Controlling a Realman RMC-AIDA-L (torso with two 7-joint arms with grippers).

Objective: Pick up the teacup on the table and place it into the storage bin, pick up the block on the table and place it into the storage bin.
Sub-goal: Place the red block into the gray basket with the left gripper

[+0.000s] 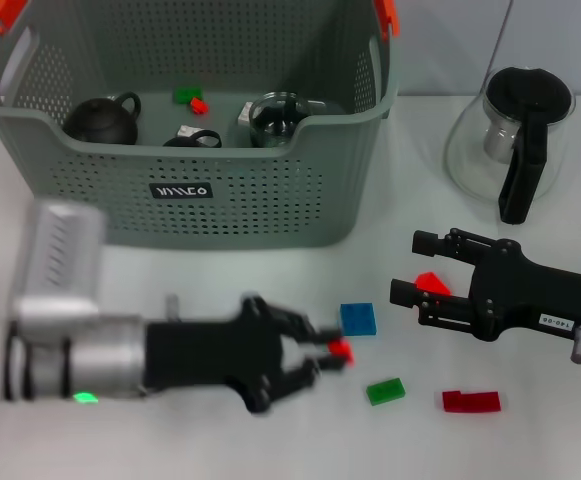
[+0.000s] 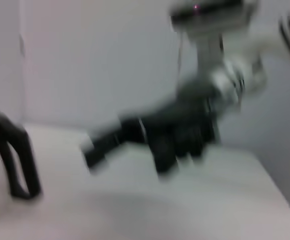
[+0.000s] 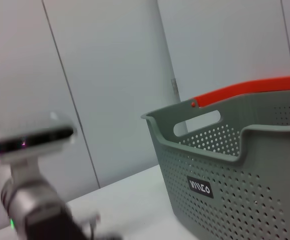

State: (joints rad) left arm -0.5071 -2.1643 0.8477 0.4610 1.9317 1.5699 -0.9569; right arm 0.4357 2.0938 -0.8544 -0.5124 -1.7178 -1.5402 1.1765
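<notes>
The grey perforated storage bin (image 1: pixel 270 200) stands at the back of the table and also shows in the right wrist view (image 3: pixel 234 185). Inside it are a black teapot (image 1: pixel 102 120), a glass cup (image 1: pixel 278 115), a dark cup (image 1: pixel 192 140) and small green and red blocks (image 1: pixel 190 98). No teacup shows on the table. My left gripper (image 1: pixel 328 352) is low in front of the bin, closed on a small red block (image 1: pixel 342 350) at its fingertips. My right gripper (image 1: pixel 407 267) is open, with its fingers well above a red wedge block (image 1: pixel 431 283).
A blue block (image 1: pixel 358 319), a green block (image 1: pixel 385 391) and a dark red block (image 1: pixel 471 401) lie on the white table between the arms. A glass pot with a black handle (image 1: pixel 515 130) stands at the back right. Its handle (image 2: pixel 15 160) shows in the left wrist view.
</notes>
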